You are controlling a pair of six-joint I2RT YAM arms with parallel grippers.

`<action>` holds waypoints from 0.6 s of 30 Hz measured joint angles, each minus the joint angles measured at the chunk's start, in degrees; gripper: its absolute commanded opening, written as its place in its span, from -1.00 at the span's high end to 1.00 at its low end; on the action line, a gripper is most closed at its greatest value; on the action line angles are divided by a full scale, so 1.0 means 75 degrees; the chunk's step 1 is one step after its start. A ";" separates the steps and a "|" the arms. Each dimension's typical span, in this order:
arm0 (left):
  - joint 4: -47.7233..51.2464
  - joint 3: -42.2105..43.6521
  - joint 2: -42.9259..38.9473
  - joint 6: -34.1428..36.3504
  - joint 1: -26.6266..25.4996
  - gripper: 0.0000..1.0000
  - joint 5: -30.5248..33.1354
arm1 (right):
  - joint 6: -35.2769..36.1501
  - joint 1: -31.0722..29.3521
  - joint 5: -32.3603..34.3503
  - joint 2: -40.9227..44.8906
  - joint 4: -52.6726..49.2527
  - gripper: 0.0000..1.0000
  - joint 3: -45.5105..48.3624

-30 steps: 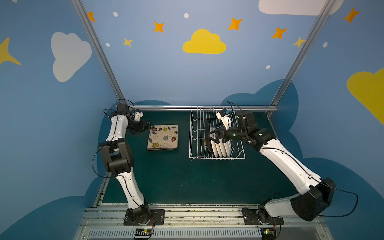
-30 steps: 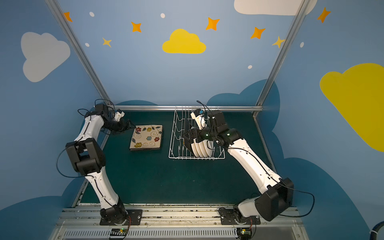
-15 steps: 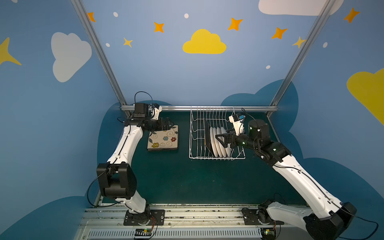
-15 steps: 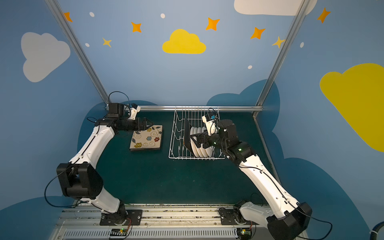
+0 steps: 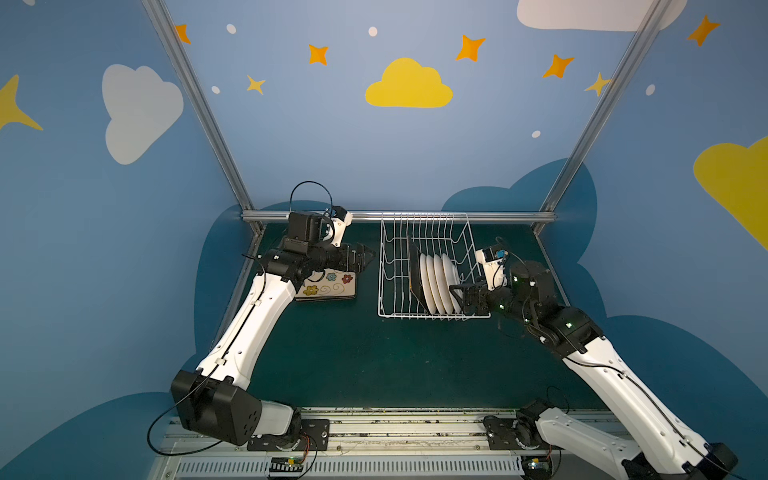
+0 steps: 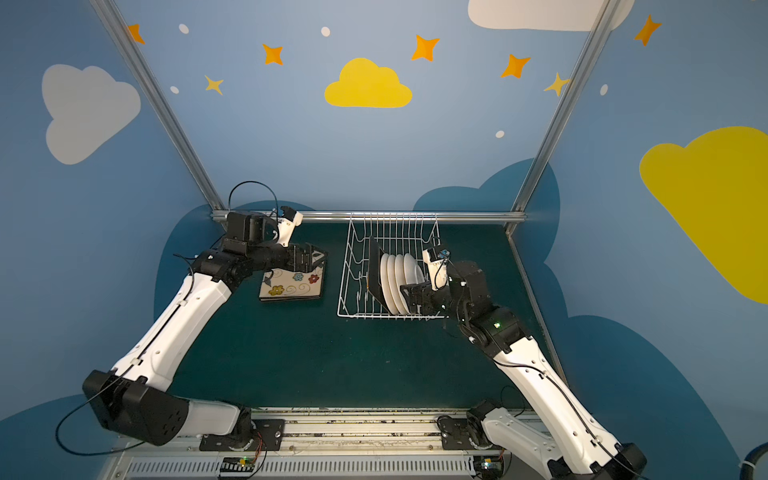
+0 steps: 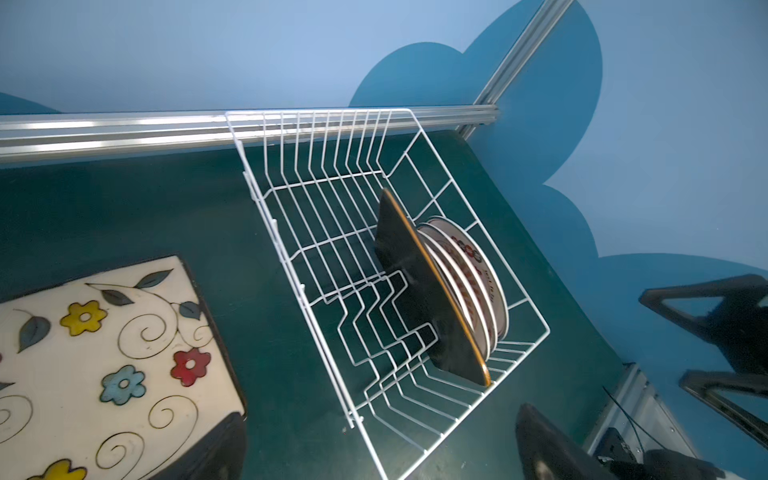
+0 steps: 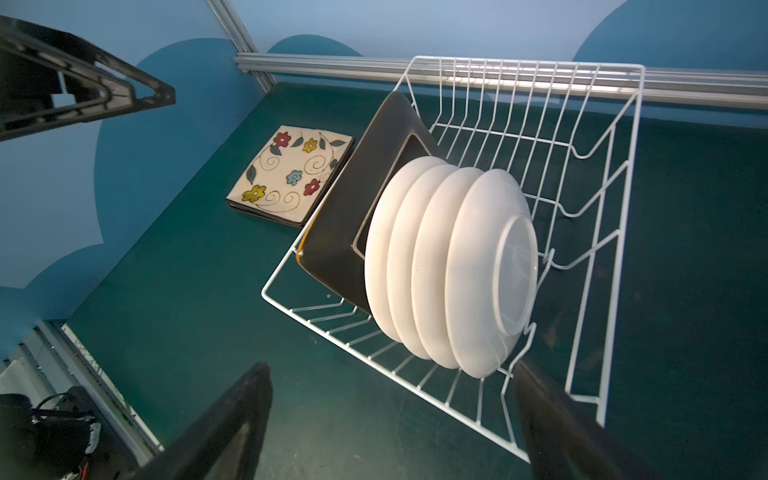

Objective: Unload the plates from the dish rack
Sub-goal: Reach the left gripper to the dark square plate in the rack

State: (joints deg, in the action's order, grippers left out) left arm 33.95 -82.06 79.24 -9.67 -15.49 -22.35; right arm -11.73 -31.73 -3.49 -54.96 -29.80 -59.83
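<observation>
Five plates [image 5: 434, 284] stand on edge in the dish rack [image 5: 415, 317], so unloading seems partly done, and the step in hand looks like reaching for the next one. The right gripper [image 5: 457, 297], jaws spread and holding nothing, has four round plates [image 8: 449, 266] just ahead of it. The square plate [image 8: 345, 216] is beyond them, on the side facing the left gripper [image 5: 365, 258]. That gripper is released and empty too, hovering with a stack [image 5: 328, 286] of flowered square plates just below it, flat on the counter [image 5: 374, 365].

Whichever gripper goes must slip its jaws over one rim only, clench, and lift straight up. The plates sit so close that a neighbour could tip or drag along.

The round plates are white and smooth, packed tightly and leaning a little, with red print on their faces in the left wrist view. The square plate has a glossy black back and an orange edge.
</observation>
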 measured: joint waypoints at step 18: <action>0.0560 -0.1011 0.1676 -0.1183 -0.2159 -0.66 0.1046 | 0.0020 0.0181 0.0189 0.0312 -0.0233 -0.81 0.0221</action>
State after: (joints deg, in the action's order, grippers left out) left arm 38.15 -89.65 91.81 -18.55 -31.68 -14.50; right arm -11.57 -30.37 -2.07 -52.62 -31.55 -58.17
